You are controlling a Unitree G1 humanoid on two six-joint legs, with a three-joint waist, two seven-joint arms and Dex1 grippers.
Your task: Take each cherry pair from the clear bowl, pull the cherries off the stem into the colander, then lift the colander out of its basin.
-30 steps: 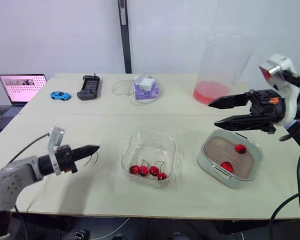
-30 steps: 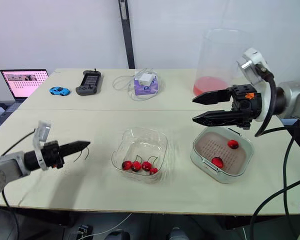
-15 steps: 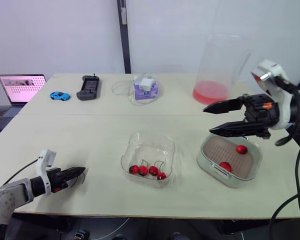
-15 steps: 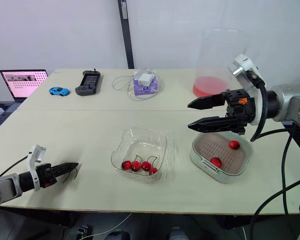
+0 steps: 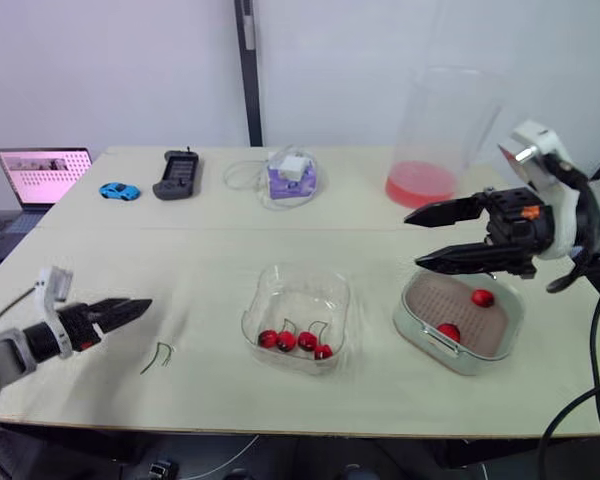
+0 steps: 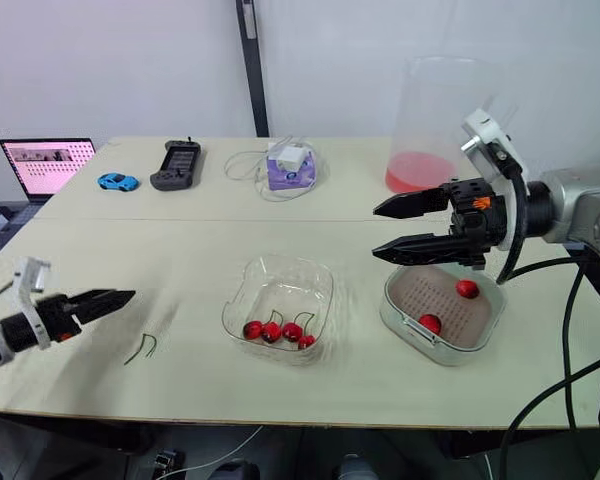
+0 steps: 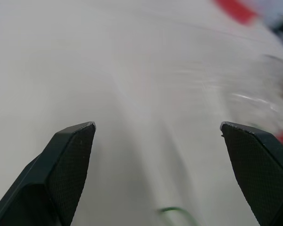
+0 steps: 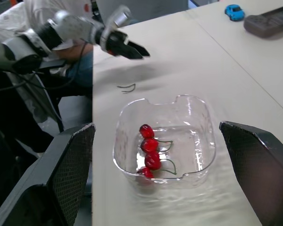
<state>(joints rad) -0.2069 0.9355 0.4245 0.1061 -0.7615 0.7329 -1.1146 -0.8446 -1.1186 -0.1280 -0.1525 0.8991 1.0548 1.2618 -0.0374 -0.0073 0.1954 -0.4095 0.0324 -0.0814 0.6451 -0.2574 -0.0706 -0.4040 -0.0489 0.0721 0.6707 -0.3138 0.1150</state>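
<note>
The clear bowl [image 5: 280, 277] sits at the table's middle front and holds several red cherries [image 5: 295, 341] on stems. To its right stands the colander [image 5: 435, 300] in its pale basin [image 5: 467, 364], with two loose cherries [image 5: 483, 297] inside. My right gripper [image 5: 415, 240] hovers open above the colander's left rim, pointing toward the bowl, and holds nothing. Near the table's front left my left gripper [image 5: 135, 306] is open and empty. A bare green stem [image 5: 158, 355] lies on the table just to its right. The right wrist view looks over the bowl [image 8: 198, 117] toward the left gripper [image 8: 134, 49].
At the back stand a tall clear jar with a red base [image 5: 440, 130], a purple box with a cable [image 5: 292, 178], a dark handheld console [image 5: 177, 175], a blue toy car [image 5: 120, 190] and a laptop [image 5: 42, 172]. A person in jeans [image 8: 80, 66] sits past the left edge.
My left gripper has opened, left the bare stem on the table and drawn back to the left. My right gripper has shifted slightly left and stays open.
</note>
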